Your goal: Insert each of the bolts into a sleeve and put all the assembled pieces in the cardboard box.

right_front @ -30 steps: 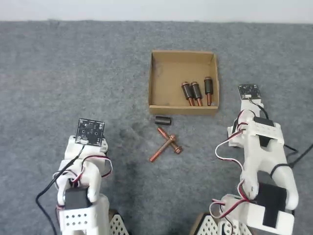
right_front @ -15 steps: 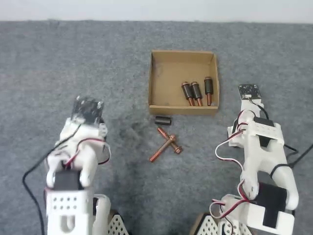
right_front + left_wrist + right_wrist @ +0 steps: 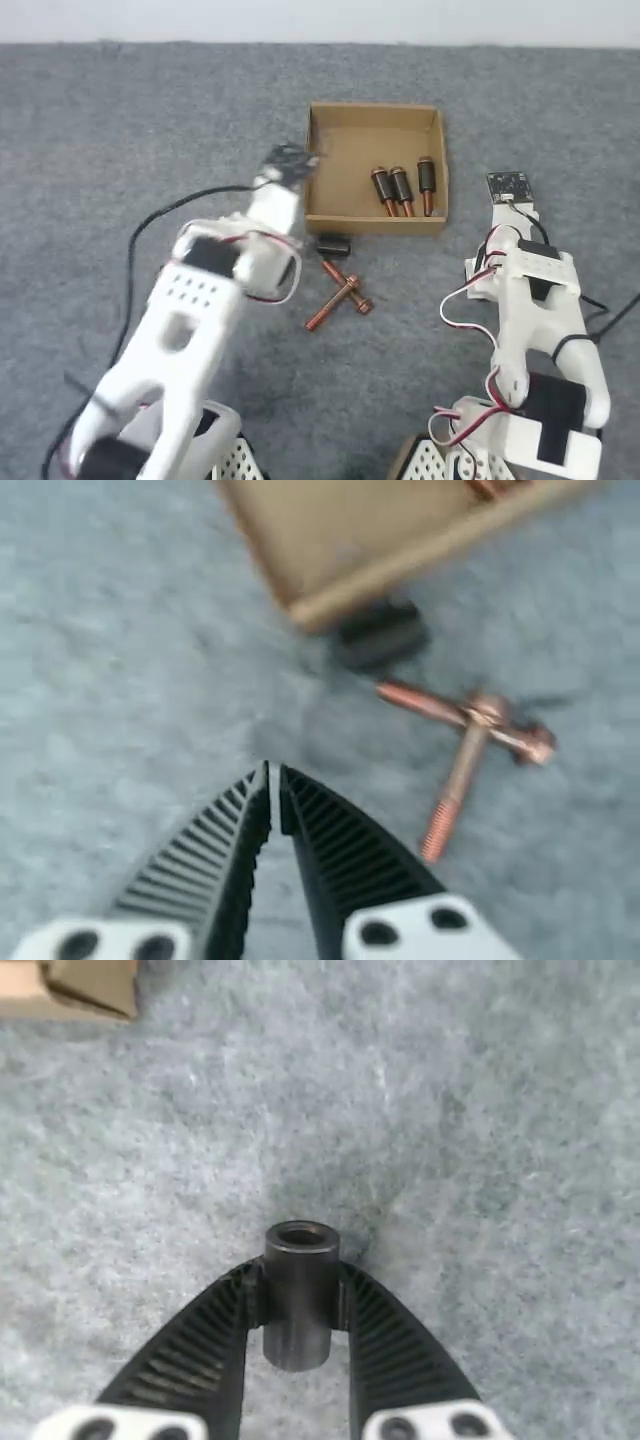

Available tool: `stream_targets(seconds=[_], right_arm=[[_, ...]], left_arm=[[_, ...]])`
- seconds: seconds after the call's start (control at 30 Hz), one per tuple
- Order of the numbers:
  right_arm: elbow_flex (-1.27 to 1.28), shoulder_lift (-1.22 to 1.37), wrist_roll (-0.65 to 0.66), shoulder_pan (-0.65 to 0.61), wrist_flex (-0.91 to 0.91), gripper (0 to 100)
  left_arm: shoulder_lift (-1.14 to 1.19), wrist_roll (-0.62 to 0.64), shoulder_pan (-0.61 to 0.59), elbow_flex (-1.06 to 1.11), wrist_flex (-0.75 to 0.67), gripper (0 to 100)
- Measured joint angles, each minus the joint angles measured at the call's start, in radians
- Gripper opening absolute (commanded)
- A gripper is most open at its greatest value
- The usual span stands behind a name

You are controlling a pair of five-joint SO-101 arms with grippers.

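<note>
My left pincer (image 3: 273, 772), clenched on nothing, has swung from the lower left to the middle of the frame, near the box (image 3: 375, 223) front. The loose sleeve (image 3: 333, 244) and two crossed bolts (image 3: 340, 295) are now in reach. My right pincer (image 3: 300, 1275) grasps a second sleeve (image 3: 300, 1305) upright. The box wall is close to the loose sleeve; open carpet (image 3: 150, 120) lies below the bolts.

I count three done
Assembled pieces (image 3: 401, 186) in cardboard box (image 3: 370, 224); crossed bolts (image 3: 345, 291), sleeve (image 3: 333, 244) outside; second sleeve (image 3: 298, 1310) in right claw (image 3: 300, 1272).
</note>
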Motion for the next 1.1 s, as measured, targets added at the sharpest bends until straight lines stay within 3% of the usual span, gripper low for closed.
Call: stream_targets(seconds=[0.2, 0.37, 0.47, 0.8, 1.1], right_arm=[[0.000, 0.000, 0.000, 0.000, 0.000, 0.6], [0.000, 0.000, 0.000, 0.000, -0.011, 0.6], [0.000, 0.000, 0.000, 0.000, -0.025, 0.6], [0.000, 0.011, 0.000, 0.000, -0.028, 0.6], [0.000, 0.011, 0.000, -0.002, -0.028, 0.6]], left_arm=[[0.239, 0.002, 0.155, -0.127, 0.035, 2], [0.384, 0.043, 0.256, -0.186, 0.035, 12], [0.425, 0.054, 0.290, -0.189, 0.035, 14], [0.428, 0.055, 0.296, -0.189, 0.034, 13], [0.428, 0.014, 0.296, -0.080, -0.121, 13]])
